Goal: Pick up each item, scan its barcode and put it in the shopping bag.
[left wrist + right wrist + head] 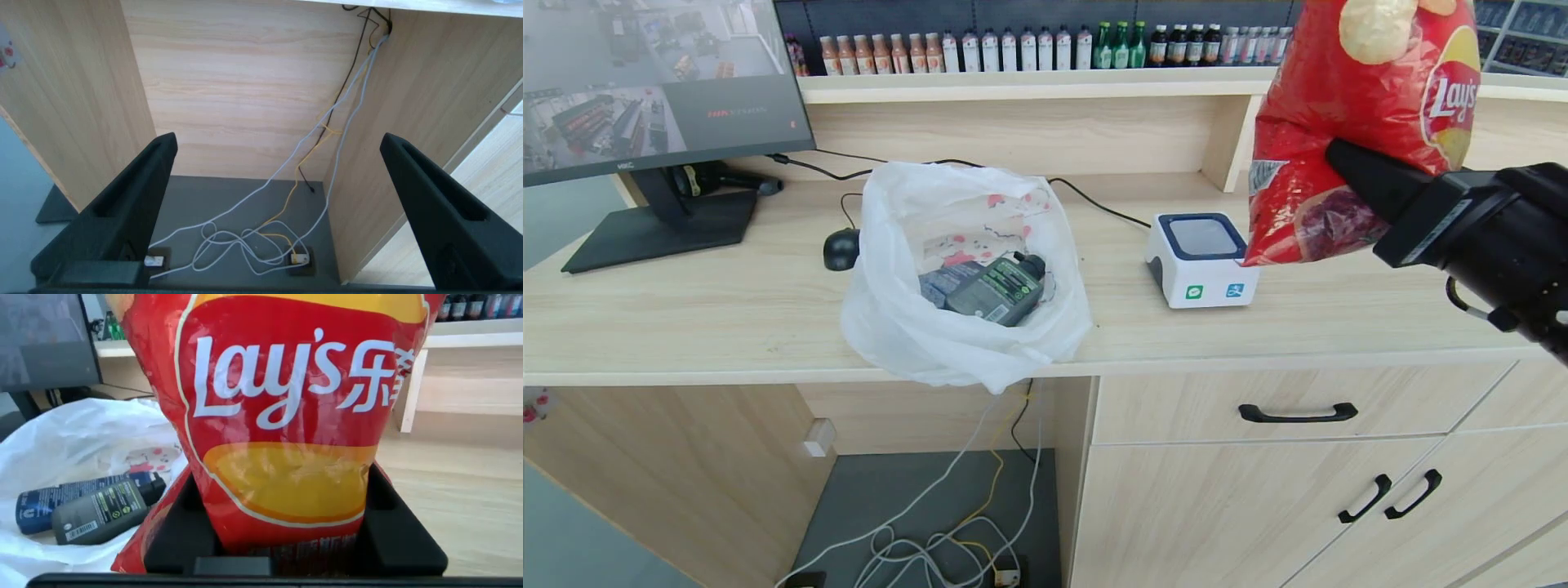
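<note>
Right gripper (1349,167) pinches the red chip bag (1327,90) near its lower end, raised upright just beside the scanner (1202,260), evidently to present its barcode; left gripper (278,145) hangs spread below the counter (686,310).

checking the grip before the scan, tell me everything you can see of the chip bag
The chip bag is puffy, glossy red crinkled foil with a yellow band, white lettering and chip pictures. The right pincer clamps its lower part and holds it roughly upright in the air, its bottom corner near the scanner.
</note>
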